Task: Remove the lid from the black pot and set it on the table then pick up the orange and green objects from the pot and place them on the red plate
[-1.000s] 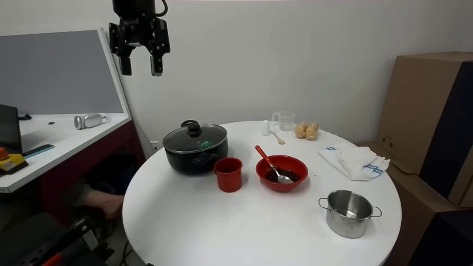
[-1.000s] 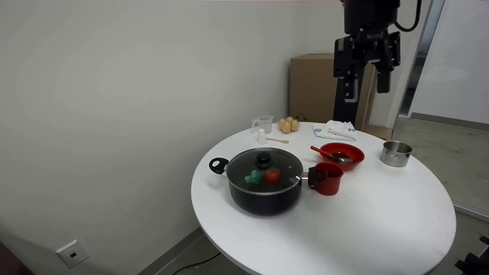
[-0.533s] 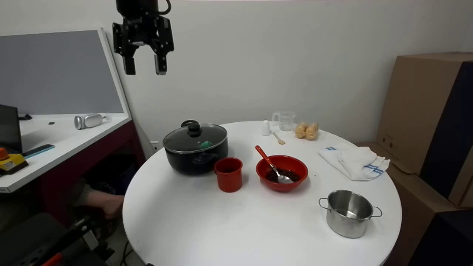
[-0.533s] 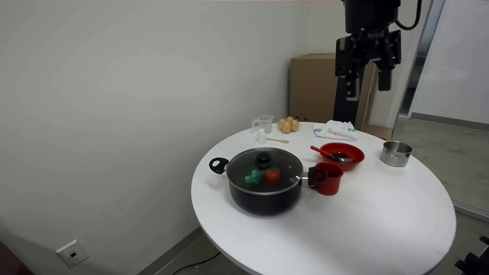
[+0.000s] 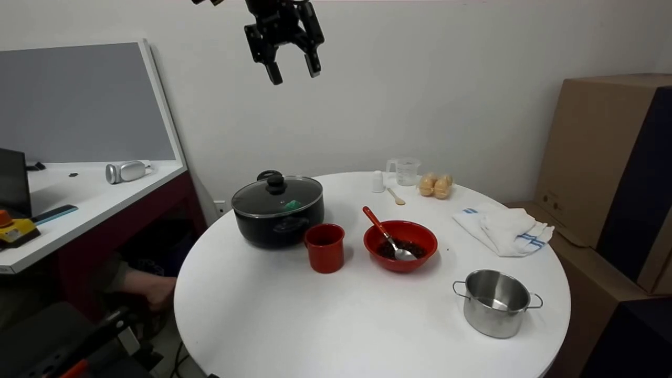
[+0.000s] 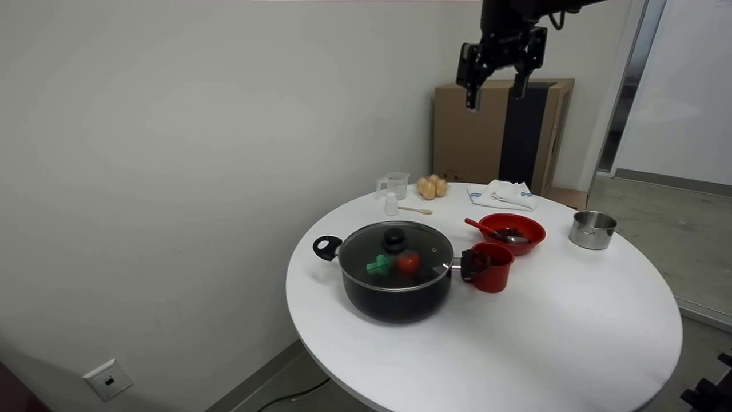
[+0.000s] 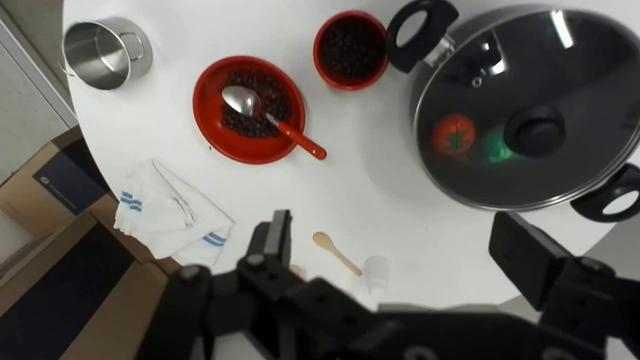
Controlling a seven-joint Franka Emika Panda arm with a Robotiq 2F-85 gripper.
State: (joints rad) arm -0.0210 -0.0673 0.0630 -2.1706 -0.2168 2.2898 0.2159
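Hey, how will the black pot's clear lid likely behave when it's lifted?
The lid looks glassy and see-through, so it's probably stiff and breakable. Its shiny, reflective surface may be slippery away from the knob. Wide, with one central knob, it might tilt if gripped off-centre.

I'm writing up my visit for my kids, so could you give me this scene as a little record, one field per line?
Gripper: open, holding nothing, raised above the table
Lid: resting on the black pot, not yet removed
Inside the pot: a green piece and an orange-red piece, seen through the lid
Red plate: holds dark bits and a red-handled spoon
Red cup: beside the pot, dark contents inside
Also on the table: steel pot, striped towel, wooden spoon, white bottle
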